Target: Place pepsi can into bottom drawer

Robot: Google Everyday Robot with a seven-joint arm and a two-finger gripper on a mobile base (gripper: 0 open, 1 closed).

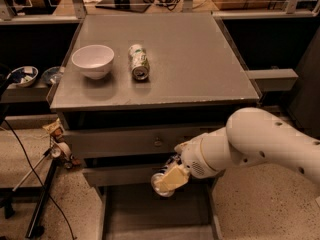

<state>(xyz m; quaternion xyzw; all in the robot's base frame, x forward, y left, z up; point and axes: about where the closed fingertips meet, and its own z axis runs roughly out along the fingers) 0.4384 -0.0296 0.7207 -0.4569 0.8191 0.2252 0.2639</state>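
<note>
Your claw (169,179) hangs in front of the cabinet's middle drawer and over the back of the pulled-out bottom drawer (150,215), with its pale fingers closed around the pepsi can (156,184). Only the can's silver end and part of its dark side show, at the claw's lower left, and it is above the drawer tray rather than resting in it. On the tabletop (200,59) you have a white bowl (93,60) and, just beside it, a green-and-white can (138,61) lying on its side.
</note>
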